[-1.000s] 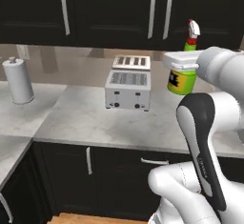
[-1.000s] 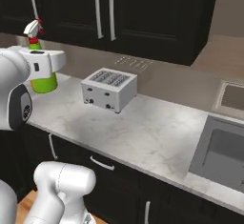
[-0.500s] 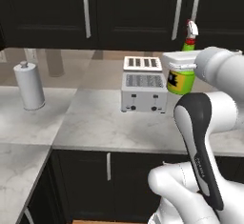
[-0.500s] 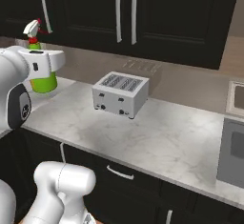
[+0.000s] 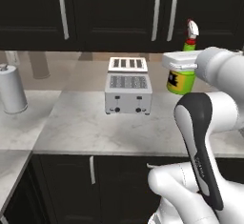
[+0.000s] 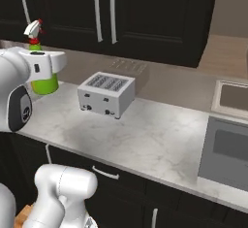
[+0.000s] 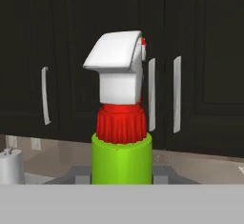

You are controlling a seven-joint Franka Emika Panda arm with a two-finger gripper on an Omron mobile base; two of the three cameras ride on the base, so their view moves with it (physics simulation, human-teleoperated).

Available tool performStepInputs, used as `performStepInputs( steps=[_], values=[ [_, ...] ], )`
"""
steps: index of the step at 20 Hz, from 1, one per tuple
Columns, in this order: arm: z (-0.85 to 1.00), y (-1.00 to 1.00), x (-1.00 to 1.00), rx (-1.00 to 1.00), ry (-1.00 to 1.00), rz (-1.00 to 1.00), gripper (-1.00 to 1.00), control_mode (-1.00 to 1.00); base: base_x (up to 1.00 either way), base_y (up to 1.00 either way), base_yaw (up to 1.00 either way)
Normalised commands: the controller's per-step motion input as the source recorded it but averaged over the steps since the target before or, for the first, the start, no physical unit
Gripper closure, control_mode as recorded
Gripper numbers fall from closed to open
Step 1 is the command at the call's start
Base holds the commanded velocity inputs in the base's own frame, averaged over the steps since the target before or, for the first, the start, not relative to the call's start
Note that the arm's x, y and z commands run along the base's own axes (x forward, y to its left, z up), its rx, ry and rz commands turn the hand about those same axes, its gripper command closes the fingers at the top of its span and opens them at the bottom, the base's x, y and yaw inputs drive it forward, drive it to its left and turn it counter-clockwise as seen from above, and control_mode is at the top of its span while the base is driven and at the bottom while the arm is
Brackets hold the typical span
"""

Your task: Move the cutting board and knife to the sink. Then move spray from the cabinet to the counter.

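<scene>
Kitchen, marble counter, toaster, sink

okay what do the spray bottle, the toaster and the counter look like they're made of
Spray: looks like glossy plastic, with a bright green body, red ribbed collar and white nozzle.
Toaster: probably brushed metal, with grey flat panels and a dull sheen.
Counter: looks like polished marble, white-grey with soft veining, though it could be an imitation.
</scene>
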Motion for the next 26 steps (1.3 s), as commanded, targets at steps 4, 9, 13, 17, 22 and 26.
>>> performStepInputs(
  steps=[4,9,13,17,22,26],
  values=[
    [0.0,0.0,0.0,0.0,0.0,0.0,1.0,1.0,0.34,-0.16,-0.1],
    [0.0,0.0,0.0,0.0,0.0,0.0,1.0,1.0,0.2,0.0,-0.11],
    [0.0,0.0,0.0,0.0,0.0,0.0,1.0,1.0,-0.02,0.0,-0.15],
    [0.0,0.0,0.0,0.0,0.0,0.0,1.0,1.0,-0.03,0.0,-0.24],
    [-0.36,-0.01,-0.19,0.02,0.0,-0.25,1.0,-1.0,0.0,0.0,0.0],
    [-0.47,-0.23,-0.43,0.03,0.02,-0.19,1.0,-1.0,0.0,0.0,0.0]
  ],
)
